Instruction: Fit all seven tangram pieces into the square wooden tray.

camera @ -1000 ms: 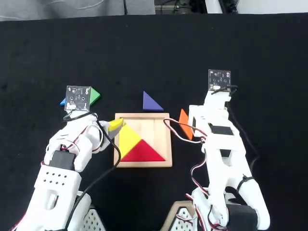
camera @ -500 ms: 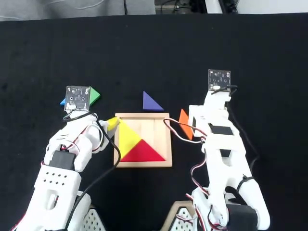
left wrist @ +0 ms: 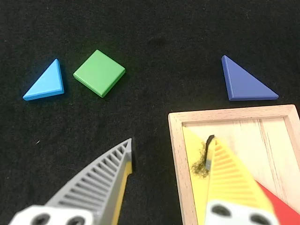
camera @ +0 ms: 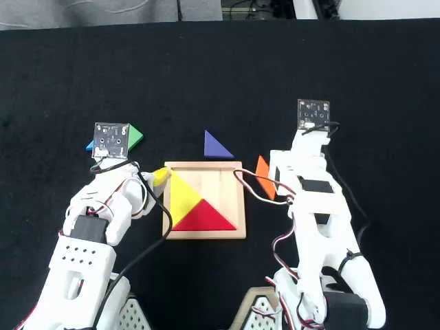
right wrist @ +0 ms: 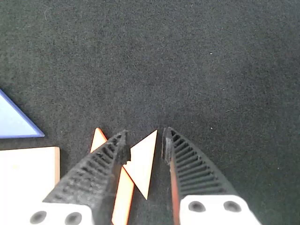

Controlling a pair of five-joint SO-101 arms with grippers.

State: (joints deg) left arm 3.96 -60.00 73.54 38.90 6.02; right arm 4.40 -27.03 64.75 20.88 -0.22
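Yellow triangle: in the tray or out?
In. The yellow triangle lies flat inside the rim of the tray, beside the red triangle.

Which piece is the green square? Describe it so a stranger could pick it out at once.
Start at the wooden tray in the middle of the black table. Past its far left corner, two pieces lie close together but apart: a light blue triangle and, nearer the tray, the green square. It is the only green piece, four-sided beside a triangle.

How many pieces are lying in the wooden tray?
2 in the tray: the yellow triangle against its left wall, the red triangle along its near edge. None looks hidden.
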